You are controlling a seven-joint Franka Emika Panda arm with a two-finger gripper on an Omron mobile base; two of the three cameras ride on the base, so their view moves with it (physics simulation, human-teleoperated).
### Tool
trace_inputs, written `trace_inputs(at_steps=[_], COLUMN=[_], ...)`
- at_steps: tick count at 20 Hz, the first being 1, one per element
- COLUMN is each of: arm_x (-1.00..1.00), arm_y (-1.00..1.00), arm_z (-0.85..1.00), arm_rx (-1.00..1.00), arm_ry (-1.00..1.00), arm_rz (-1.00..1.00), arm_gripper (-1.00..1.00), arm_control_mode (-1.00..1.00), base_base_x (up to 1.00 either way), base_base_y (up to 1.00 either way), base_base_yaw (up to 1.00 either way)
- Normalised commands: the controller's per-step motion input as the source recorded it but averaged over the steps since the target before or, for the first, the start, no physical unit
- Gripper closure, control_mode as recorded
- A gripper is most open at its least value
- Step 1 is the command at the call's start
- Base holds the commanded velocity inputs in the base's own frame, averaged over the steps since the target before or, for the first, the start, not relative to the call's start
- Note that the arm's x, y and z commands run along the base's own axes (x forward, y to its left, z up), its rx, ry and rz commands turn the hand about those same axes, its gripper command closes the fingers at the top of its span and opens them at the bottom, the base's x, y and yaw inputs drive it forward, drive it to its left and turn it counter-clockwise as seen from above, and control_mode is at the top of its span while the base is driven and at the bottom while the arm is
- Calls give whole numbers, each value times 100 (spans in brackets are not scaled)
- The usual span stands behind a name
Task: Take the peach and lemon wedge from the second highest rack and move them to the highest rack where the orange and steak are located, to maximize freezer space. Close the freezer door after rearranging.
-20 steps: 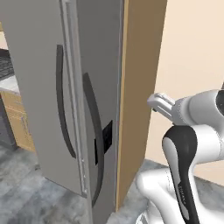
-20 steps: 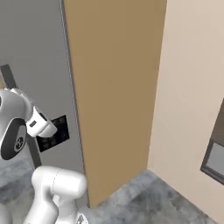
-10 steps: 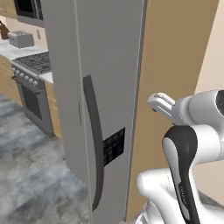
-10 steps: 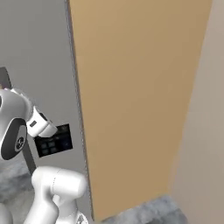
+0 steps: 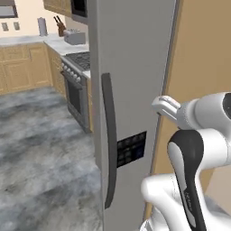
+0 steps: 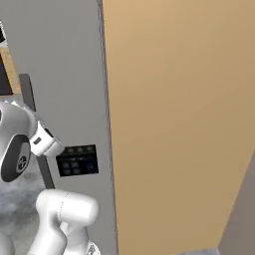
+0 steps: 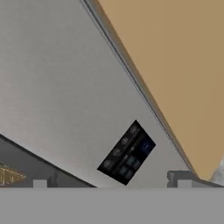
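**Door open, handle off to the arm's left**

Standing beside the robot, I see the freezer door [image 5: 131, 67] open, its outer face towards me: a tall grey panel with nothing of its inside on show, so the peach, the lemon wedge and the racks are hidden behind it and I cannot say how they lie. Next to the door on the far side runs a tall tan wooden panel [image 6: 179, 119], flush against the grey edge.

The long dark handle [image 5: 108, 140] runs upright down the door, slightly bowed, its long axis vertical. A small dark control panel [image 5: 131, 148] sits on the door face just beside it, between the handle and the wooden panel.

The gripper [image 7: 111, 183] faces the door at about the level of that control panel, its two light grey finger tips standing wide apart with nothing between them. In the hand view the control panel [image 7: 127, 153] lies just ahead of the tips, tilted because the hand is rolled.

What the next move turns on, as I judge it: the handle lies to the arm's left of where the hand now points, past the control panel. The hand would need to shift that way and set its released jaws across the upright bar before any pull can move the door. Nothing of the rearranging has begun.
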Motion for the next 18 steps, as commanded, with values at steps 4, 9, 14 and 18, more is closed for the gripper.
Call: trace_inputs(at_steps=[4,9,14,18], arm_x=[0,0,0,0], arm_y=[0,0,0,0], arm_z=[0,0,0,0], arm_rx=[0,0,0,0], arm_ry=[0,0,0,0], arm_rz=[0,0,0,0], arm_gripper=[-100,-100,-100,-100], arm_control_mode=[100,100,100,100], base_base_x=[28,39,40,41], base_base_y=[-26,-25,-25,-29], base_base_yaw=[45,41,29,26])
